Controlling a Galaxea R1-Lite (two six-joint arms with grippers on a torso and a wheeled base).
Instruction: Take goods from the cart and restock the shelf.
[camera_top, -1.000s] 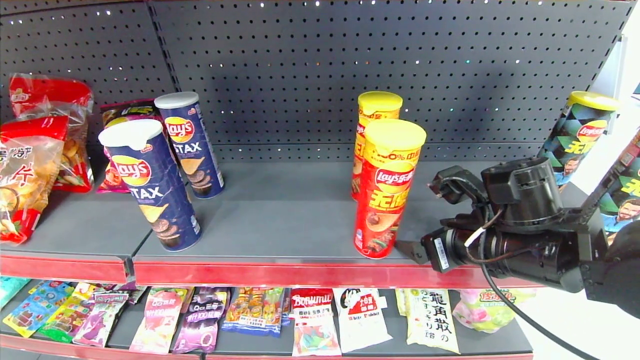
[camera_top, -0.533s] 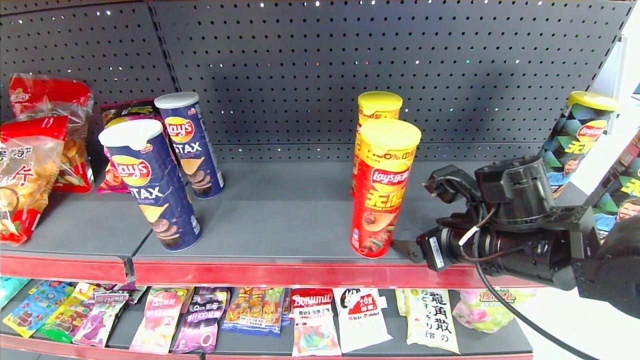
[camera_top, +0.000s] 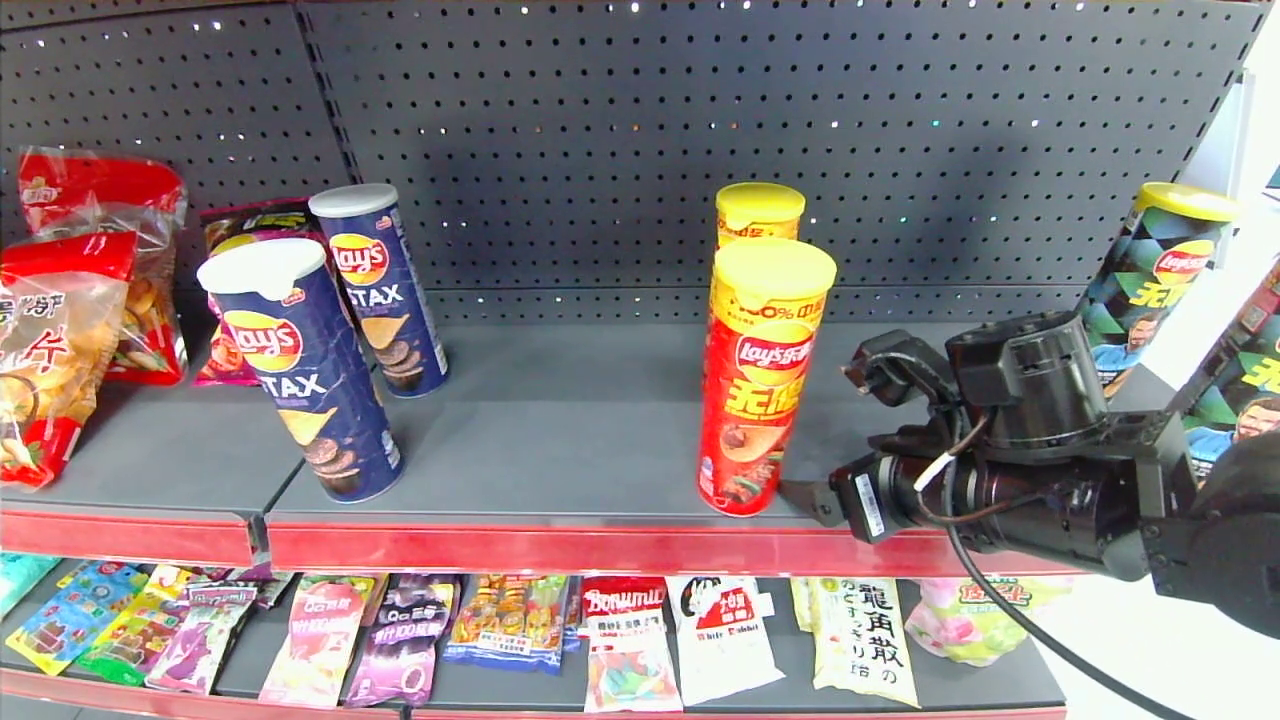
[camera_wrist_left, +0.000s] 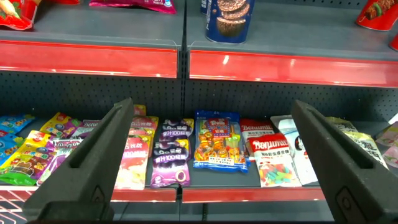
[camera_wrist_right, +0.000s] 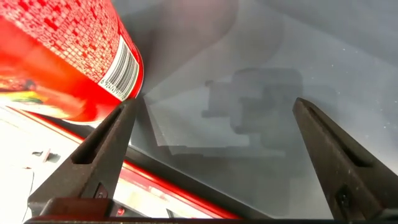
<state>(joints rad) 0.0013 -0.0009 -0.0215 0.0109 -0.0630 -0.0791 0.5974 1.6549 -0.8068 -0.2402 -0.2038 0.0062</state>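
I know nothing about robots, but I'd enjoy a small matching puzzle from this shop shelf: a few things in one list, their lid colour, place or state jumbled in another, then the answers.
Column one:
1. front red can
2. front navy can
3. right gripper
4. candy packets

Column two:
A. white lid
B. yellow lid
C. lying on the lower shelf
D. open, beside the red can's base

Pairs: 1-B, 2-A, 3-D, 4-C

head: high, facing shelf (camera_top: 560, 420) | left wrist: back, facing shelf front | right wrist: close, red can (camera_wrist_right: 62, 62) shared with head
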